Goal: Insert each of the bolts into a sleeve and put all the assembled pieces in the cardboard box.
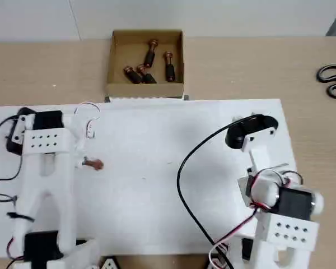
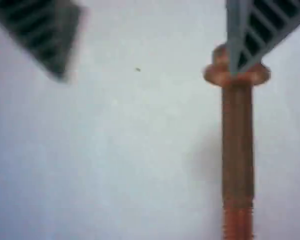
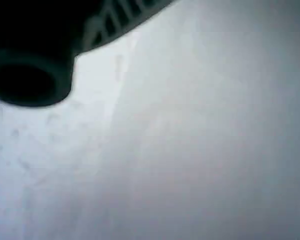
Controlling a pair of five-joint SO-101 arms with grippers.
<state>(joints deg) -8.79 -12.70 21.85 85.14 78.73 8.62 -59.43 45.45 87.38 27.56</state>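
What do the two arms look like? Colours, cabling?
The left arm and right arm: white links, black servos, hole-dotted plates. Red, black and white wires on each; a thick black cable loops off the right arm. The left hand has dark, ribbed fingers.

a black sleeve (image 3: 27, 82) hangs over white sheet (image 3: 190, 150).

Between the left arm (image 1: 45, 168) and the right arm (image 1: 271, 196) a stretch of bare white sheet (image 1: 140, 134) runs up to the cardboard box (image 1: 145, 89), open at the top, with four pieces (image 1: 148, 67) lying on its floor. A black cable (image 1: 181, 168) loops across the sheet's right half. A bolt (image 1: 93, 163) lies just beside the left arm. Scissors (image 1: 333, 81) sit on the table (image 1: 241, 67), well apart to the right.
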